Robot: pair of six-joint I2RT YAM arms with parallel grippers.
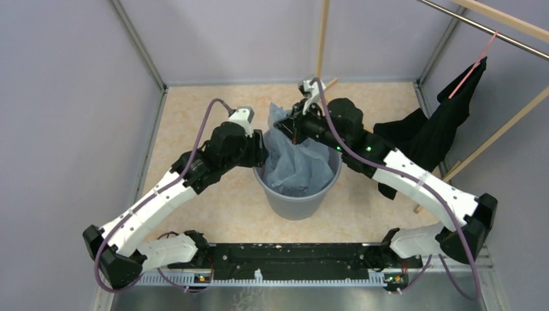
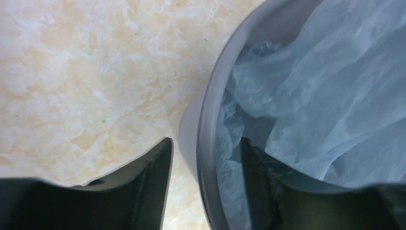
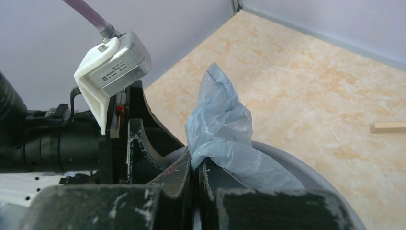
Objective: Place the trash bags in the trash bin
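Observation:
The grey trash bin (image 1: 296, 202) stands mid-table. The light-blue trash bag (image 1: 299, 162) hangs down into it, with its top corner sticking up above the far rim. My right gripper (image 1: 289, 123) is over the bin's far edge, shut on the top of the bag (image 3: 220, 124) above the bin rim (image 3: 306, 167). My left gripper (image 1: 262, 155) is open at the bin's left edge. In the left wrist view the gripper (image 2: 206, 153) straddles the rim (image 2: 210, 96): one finger is outside and one is inside against the bag (image 2: 325, 86).
A black cloth garment (image 1: 440, 129) hangs from a wooden rack at the right, close behind my right arm. A wooden stick (image 3: 388, 127) lies on the table beyond the bin. Grey walls enclose the table on three sides. The left arm's wrist camera (image 3: 115, 67) is close to my right gripper.

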